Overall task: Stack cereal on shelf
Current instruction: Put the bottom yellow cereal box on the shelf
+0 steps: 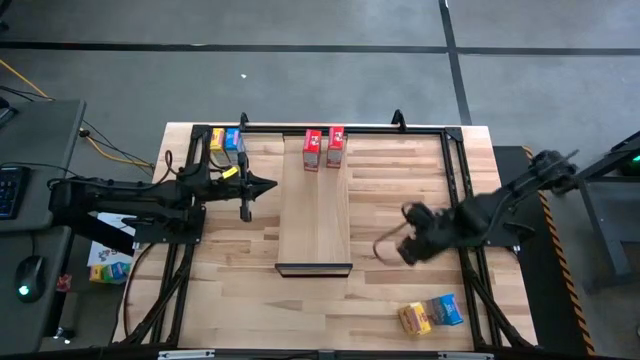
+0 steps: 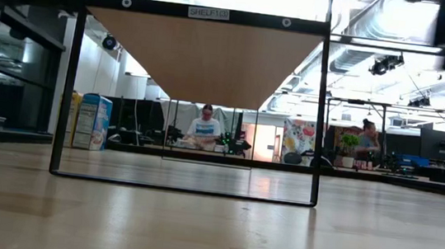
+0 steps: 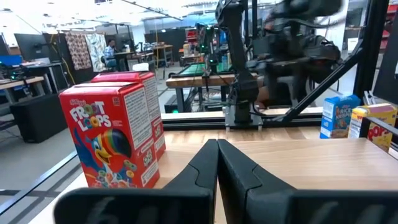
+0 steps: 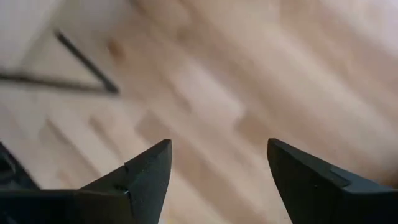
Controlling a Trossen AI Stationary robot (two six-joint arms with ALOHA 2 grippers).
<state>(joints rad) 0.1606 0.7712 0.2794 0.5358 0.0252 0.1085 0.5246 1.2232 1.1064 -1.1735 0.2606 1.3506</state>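
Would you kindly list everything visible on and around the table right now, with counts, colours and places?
Red cereal boxes: two, red, side by side on the shelf's far end.
Far-corner cereal boxes: two, one yellow, one blue, on the tabletop's far left.
Near-corner cereal boxes: two, one yellow, one blue, standing on the tabletop's near right.
Shelf: one, pale wood, black lip at near end, table centre.
Black frame: one, around the table.
Left pincer: shut, empty, left of the shelf.
Right pincer: open, empty, right of the shelf.
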